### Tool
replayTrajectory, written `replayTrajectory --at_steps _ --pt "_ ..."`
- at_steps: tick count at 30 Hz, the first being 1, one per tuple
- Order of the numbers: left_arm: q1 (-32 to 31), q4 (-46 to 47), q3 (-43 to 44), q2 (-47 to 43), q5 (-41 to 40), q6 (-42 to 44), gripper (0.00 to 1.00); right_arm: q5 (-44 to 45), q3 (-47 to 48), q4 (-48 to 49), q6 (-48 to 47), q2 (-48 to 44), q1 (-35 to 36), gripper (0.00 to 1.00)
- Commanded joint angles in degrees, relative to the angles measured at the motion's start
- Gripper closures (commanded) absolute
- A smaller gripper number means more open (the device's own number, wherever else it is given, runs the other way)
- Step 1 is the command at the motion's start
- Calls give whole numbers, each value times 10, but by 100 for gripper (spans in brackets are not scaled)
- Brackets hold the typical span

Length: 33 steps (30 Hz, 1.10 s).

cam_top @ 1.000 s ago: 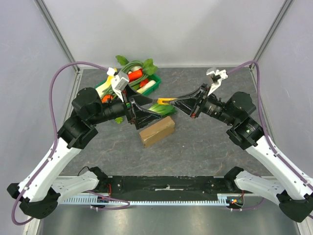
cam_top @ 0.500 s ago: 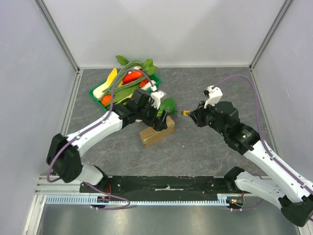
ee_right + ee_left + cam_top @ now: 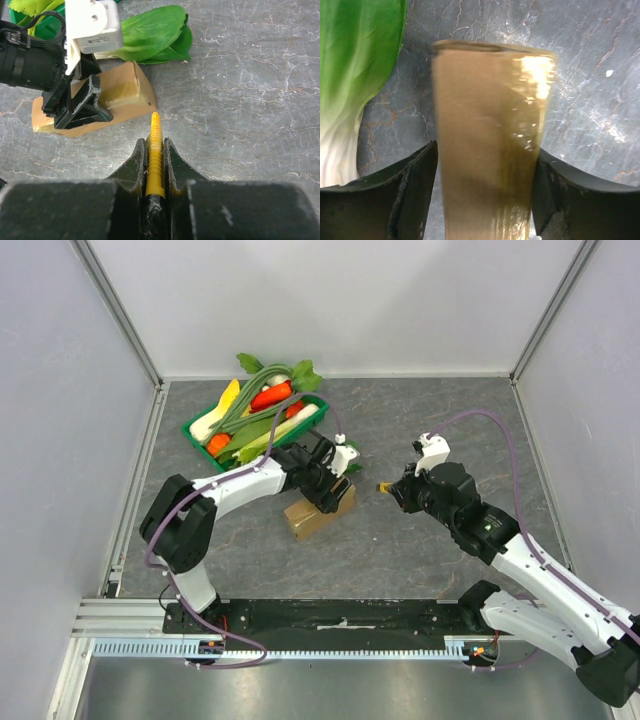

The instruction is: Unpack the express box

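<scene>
The express box (image 3: 303, 522) is a small brown carton lying flat on the grey table. My left gripper (image 3: 328, 495) straddles its far end. In the left wrist view the box (image 3: 490, 125) fills the gap and both fingers (image 3: 410, 195) are closing on its long sides. My right gripper (image 3: 392, 487) is shut on a yellow ridged cutter (image 3: 155, 150) that juts forward between its fingers. The cutter's tip points at the box's near corner (image 3: 122, 92), a short way off it. The right wrist view also shows the left gripper (image 3: 80, 107) on the box.
A bok choy (image 3: 350, 462) lies just beyond the box, also seen in the wrist views (image 3: 355, 75) (image 3: 150, 35). A green tray (image 3: 195, 425) of plastic vegetables stands at the back left. Grey walls enclose the table.
My left arm has stretched out and its gripper has come down over the box. My right gripper, holding the yellow cutter, has pulled back to the right and dropped lower.
</scene>
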Motion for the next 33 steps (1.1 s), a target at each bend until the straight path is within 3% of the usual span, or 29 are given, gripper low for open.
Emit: replayTrajectory --at_steps 1,3,6,11,20,33 --pt "-11 2 26 24 -17 74 36 9 -12 45 10 -15 -1 100" --pt "-16 4 20 24 -12 104 54 12 -26 52 18 -21 -2 100" --pt "-23 6 3 22 -1 139 68 8 -55 82 25 -38 -1 100" --pt "-32 61 -65 -16 15 207 72 13 -87 116 38 -62 -1 100" --pt "-47 49 -70 -17 42 203 66 -53 -105 165 42 -49 -1 100" --pt "-49 39 -63 -1 56 187 42 -78 -103 216 40 29 -1 100"
